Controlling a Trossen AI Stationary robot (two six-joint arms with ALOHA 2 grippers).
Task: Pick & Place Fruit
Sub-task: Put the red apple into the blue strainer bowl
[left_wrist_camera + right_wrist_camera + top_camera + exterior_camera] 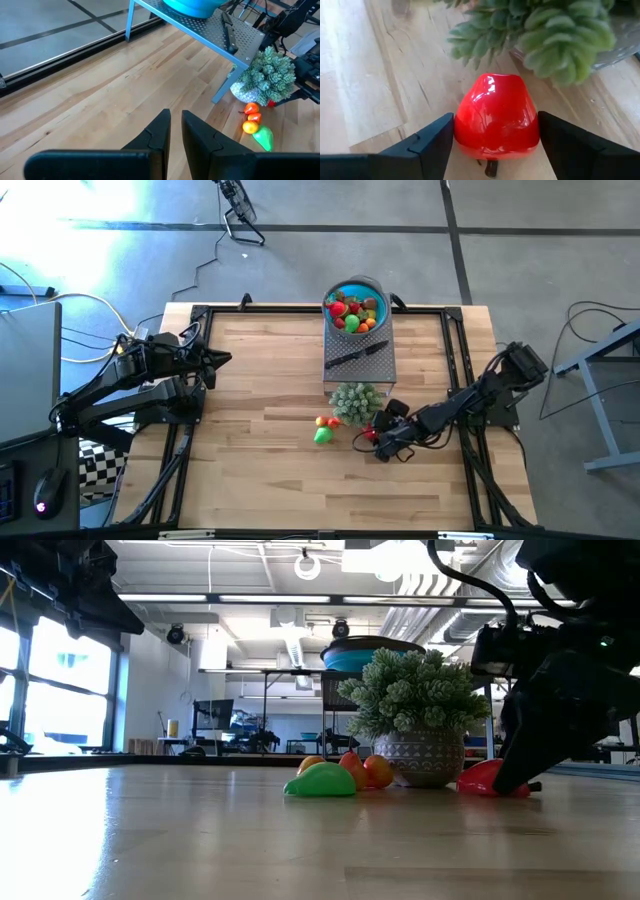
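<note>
Fingers of the right gripper [492, 145] stood on either side of a glossy red fruit [496, 117] on the counter [260, 370]; the left finger's edge looked to touch its skin, while a thin gap showed at the right one, so a firm grip could not be confirmed. That fruit was smooth and shiny, rounded at the shoulders and wider toward the base, with a dark stem end facing the wrist camera. It lay just beside the potted plant [355, 402], a pale green bushy cluster in a patterned grey pot.

On the other side of the plant lay a small group of loose fruit: one green pear-shaped piece [322, 436], one orange round piece [249, 127] and two red-orange pieces [251, 108], four in all, touching or nearly touching one another. With the red one between the fingers, five fruits lay on the counter.

Farther back, a grey perforated metal stand [375, 365] carried one black-handled knife [355, 356] and one blue bowl [380, 288]. The bowl held a heap of red, orange, yellow and green fruit [355, 312], too crowded to count exactly.

At the counter's left side, the left gripper [172, 131] hovered above the wood, well apart from everything, its two fingers drawn close with only a narrow slit between them and nothing held.
</note>
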